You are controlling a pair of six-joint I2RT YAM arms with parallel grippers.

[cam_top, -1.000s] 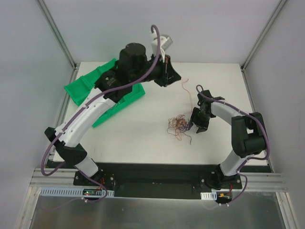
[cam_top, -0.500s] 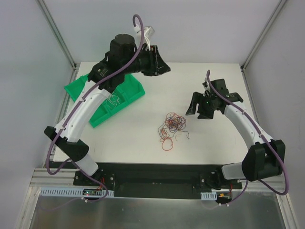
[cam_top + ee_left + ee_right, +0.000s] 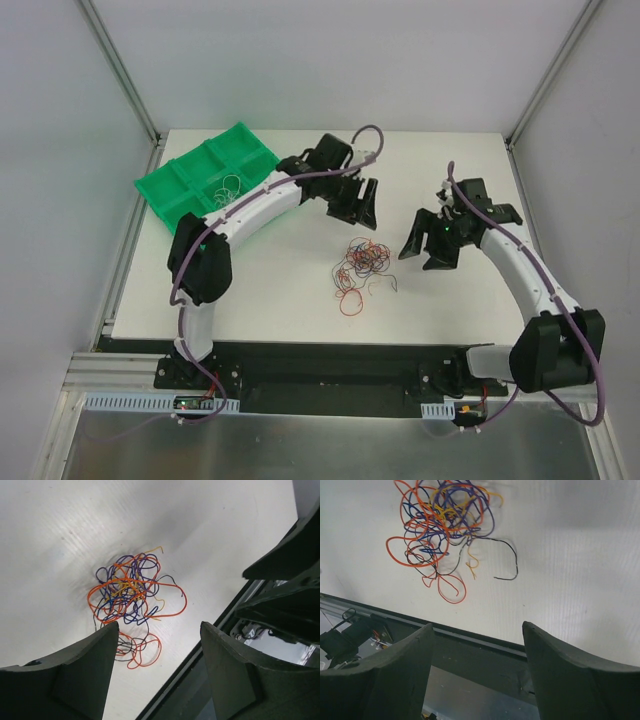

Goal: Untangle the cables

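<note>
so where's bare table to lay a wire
Bare table lies near-left, between the left arm and the cable clump, and at the far edge beyond the right gripper. Crowded: mid-table, where left gripper and right gripper flank the clump, and around the green tray.

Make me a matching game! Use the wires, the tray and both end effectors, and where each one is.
Things:
1. tangle
2. tray
3. left end effector
4. right end effector

Places:
A. far-left corner of the table
B. right of the tangle
C. middle of the table
D. just beyond the tangle, on its far side

Pairs: 1-C, 2-A, 3-D, 4-B
</note>
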